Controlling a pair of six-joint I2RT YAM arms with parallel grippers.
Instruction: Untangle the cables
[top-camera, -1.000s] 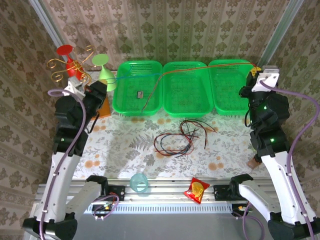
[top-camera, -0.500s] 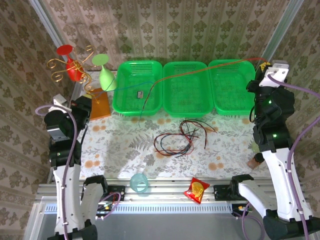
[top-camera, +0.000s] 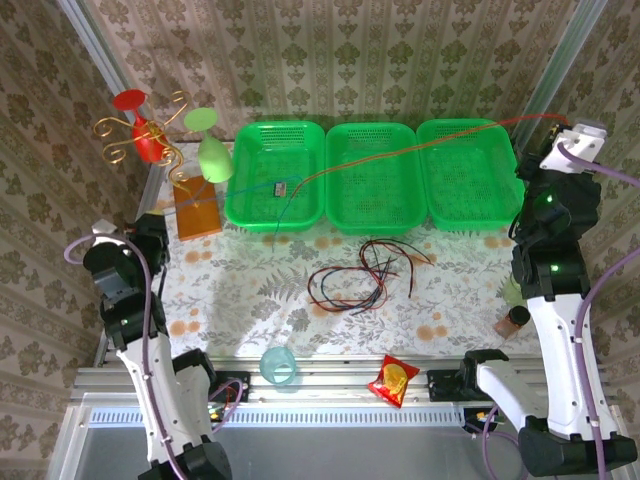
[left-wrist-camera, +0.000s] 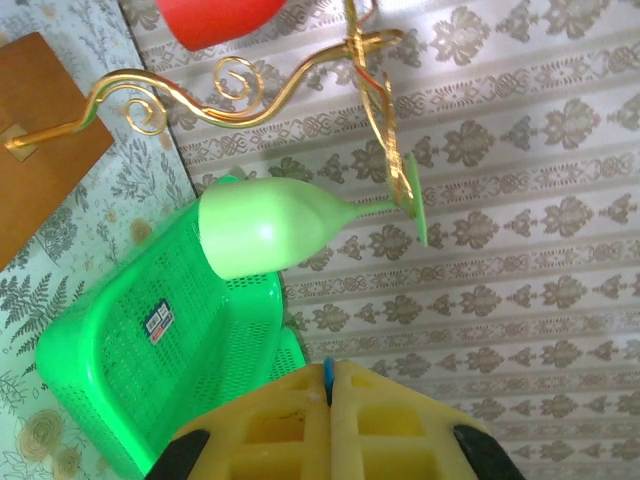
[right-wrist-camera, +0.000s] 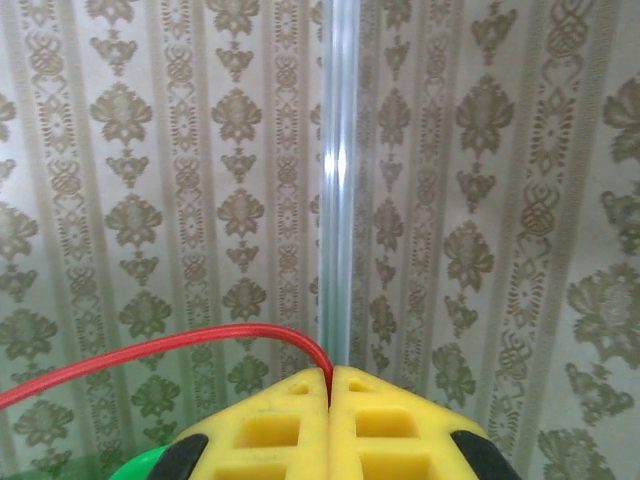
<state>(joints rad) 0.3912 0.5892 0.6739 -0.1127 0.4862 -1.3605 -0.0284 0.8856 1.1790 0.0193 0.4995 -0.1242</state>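
A red cable (top-camera: 420, 146) crosses three green baskets (top-camera: 372, 226), the left holding a small dark tag (top-camera: 279, 187), to the right end effector (right-wrist-camera: 330, 372), clenched on it in its wrist view, the left end effector (left-wrist-camera: 329, 378) pinching a blue cable (left-wrist-camera: 327, 370), tangled cables (top-camera: 360, 275) lying on the tabletop (top-camera: 240, 285).

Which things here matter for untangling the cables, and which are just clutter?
Job: red cable, pinched in the right fingers; blue cable, pinched in the left fingers; loose pile of black and red cables.
Clutter: green baskets, green goblet, brown board, teal cup, snack packet.
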